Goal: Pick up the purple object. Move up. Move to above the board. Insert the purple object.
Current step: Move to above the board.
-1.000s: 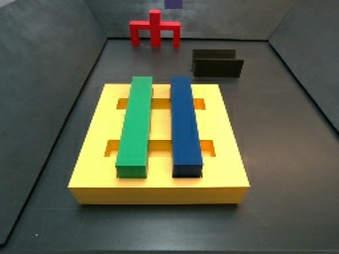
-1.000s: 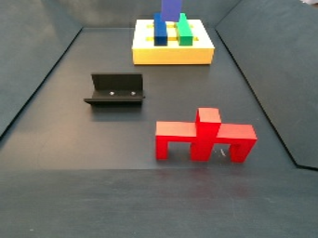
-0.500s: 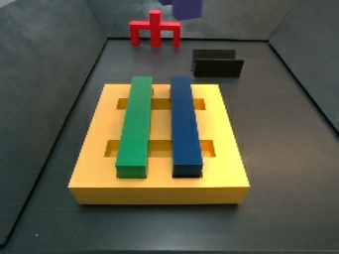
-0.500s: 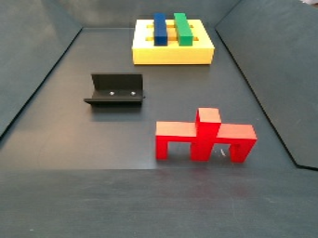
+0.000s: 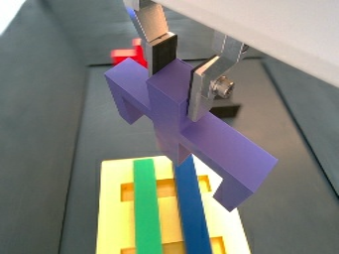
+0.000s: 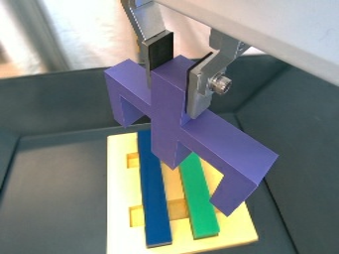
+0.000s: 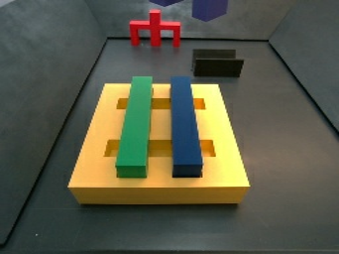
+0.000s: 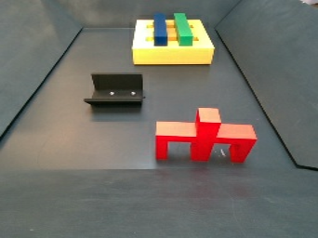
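Overhead, the hand [image 5: 183,67] clamps the purple object [image 5: 185,134], mostly cropped in a side view.

matt purple object [image 5: 185,129], silver-metal pincer [image 5: 183,66]

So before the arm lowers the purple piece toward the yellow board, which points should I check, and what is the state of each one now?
1. Grip: gripper shut on the purple object, fingers clamp its stem in both wrist views: ok.
2. Height: purple object is well above the floor in a side view: ok.
3. Position above the board: wrist views show it below, exact alignment: cannot tell.
4. Target slot free: green bar and blue bar cover parts: cannot tell.
5. Red piece and fixture stand away from the board: ok.
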